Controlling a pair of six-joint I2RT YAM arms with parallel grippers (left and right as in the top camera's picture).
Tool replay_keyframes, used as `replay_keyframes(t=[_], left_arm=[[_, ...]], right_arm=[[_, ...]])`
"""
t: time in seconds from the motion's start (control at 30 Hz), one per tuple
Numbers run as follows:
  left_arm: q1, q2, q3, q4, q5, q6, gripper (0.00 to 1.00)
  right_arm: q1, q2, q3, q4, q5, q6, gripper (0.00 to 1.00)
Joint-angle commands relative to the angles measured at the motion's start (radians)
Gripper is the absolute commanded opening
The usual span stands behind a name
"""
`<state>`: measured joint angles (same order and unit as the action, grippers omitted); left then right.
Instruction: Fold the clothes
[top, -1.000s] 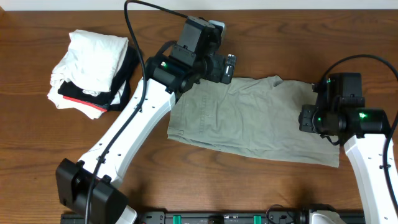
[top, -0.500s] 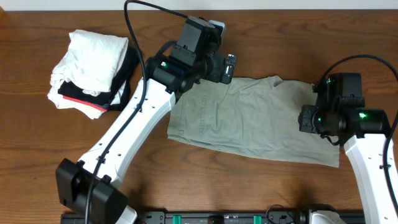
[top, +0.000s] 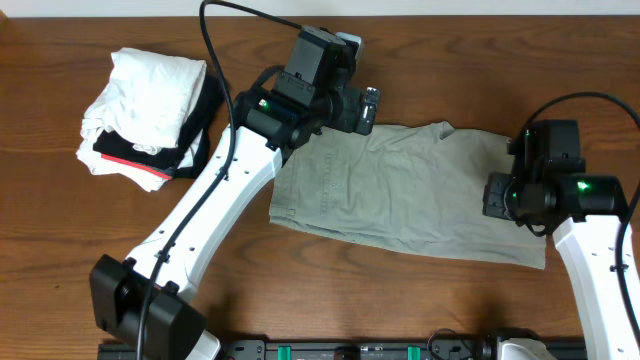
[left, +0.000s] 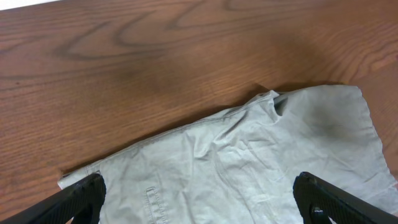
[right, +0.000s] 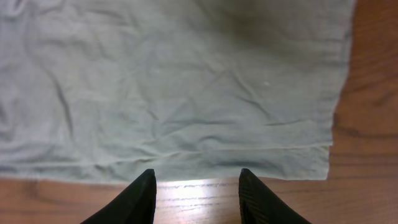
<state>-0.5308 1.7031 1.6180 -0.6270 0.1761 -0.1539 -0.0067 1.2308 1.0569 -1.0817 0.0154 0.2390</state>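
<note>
The clothes are one khaki grey-green garment, spread flat and wrinkled across the middle of the wooden table. My left gripper hovers over its back left edge. In the left wrist view the left gripper is open wide, with cloth and a stitched seam below it and nothing between the fingers. My right gripper is at the garment's right end. The right wrist view shows this gripper partly open over bare wood just off the hem, holding nothing.
A pile of white garments on a black garment with a red stripe sits at the back left. A black rail runs along the table's front edge. Bare wood surrounds the khaki garment.
My right arm has shifted slightly toward the front right and its jaws have opened a little. The left arm and the garment have not moved.
</note>
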Motion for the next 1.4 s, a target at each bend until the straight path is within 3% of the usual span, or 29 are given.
replay_keyframes(t=[0.0, 0.37, 0.53, 0.77, 0.83, 0.87, 0.9, 0.97, 1.07, 1.13, 1.23, 1.27, 1.3, 1.37], left_arm=[[0.004, 0.003, 0.023, 0.000, -0.009, 0.003, 0.98], [0.004, 0.003, 0.023, -0.001, -0.005, 0.000, 0.98], [0.014, 0.000, 0.023, -0.153, -0.091, 0.006, 0.98], [0.139, -0.109, 0.023, -0.446, -0.113, -0.266, 0.99], [0.177, -0.152, 0.022, -0.536, -0.113, -0.298, 0.83], [0.191, -0.169, 0.022, -0.572, -0.114, -0.297, 0.67], [0.203, -0.185, 0.022, -0.604, -0.114, -0.297, 0.61], [0.218, -0.213, 0.018, -0.657, -0.114, -0.297, 0.58], [0.220, -0.251, -0.026, -0.683, -0.113, -0.298, 0.56], [0.220, -0.276, -0.084, -0.673, -0.114, -0.314, 0.55], [0.224, -0.301, -0.187, -0.623, -0.114, -0.320, 0.56], [0.227, -0.303, -0.227, -0.595, -0.113, -0.333, 0.68], [0.229, -0.304, -0.262, -0.568, -0.113, -0.352, 0.86], [0.234, -0.301, -0.328, -0.501, -0.096, -0.385, 0.96]], right_arm=[[-0.007, -0.007, -0.026, 0.003, 0.047, 0.091, 0.41], [-0.007, -0.007, -0.038, -0.009, -0.032, 0.094, 0.41], [-0.015, -0.014, -0.038, -0.058, -0.009, 0.086, 0.41], [-0.110, -0.079, -0.038, -0.131, 0.029, 0.090, 0.42], [-0.142, -0.096, -0.038, -0.147, -0.003, 0.090, 0.42], [-0.158, -0.105, -0.038, -0.154, -0.022, 0.090, 0.41], [-0.171, -0.111, -0.038, -0.157, -0.035, 0.090, 0.41], [-0.200, -0.117, -0.038, -0.155, -0.046, 0.104, 0.42], [-0.246, -0.114, -0.038, -0.145, -0.047, 0.136, 0.64], [-0.274, -0.114, -0.039, -0.134, -0.046, 0.143, 0.65], [-0.305, -0.114, -0.039, -0.130, -0.050, 0.150, 0.64], [-0.312, -0.114, -0.039, -0.130, -0.050, 0.150, 0.64], [-0.317, -0.114, -0.040, -0.130, -0.050, 0.151, 0.63], [-0.326, -0.114, -0.050, -0.116, -0.048, 0.166, 0.61]])
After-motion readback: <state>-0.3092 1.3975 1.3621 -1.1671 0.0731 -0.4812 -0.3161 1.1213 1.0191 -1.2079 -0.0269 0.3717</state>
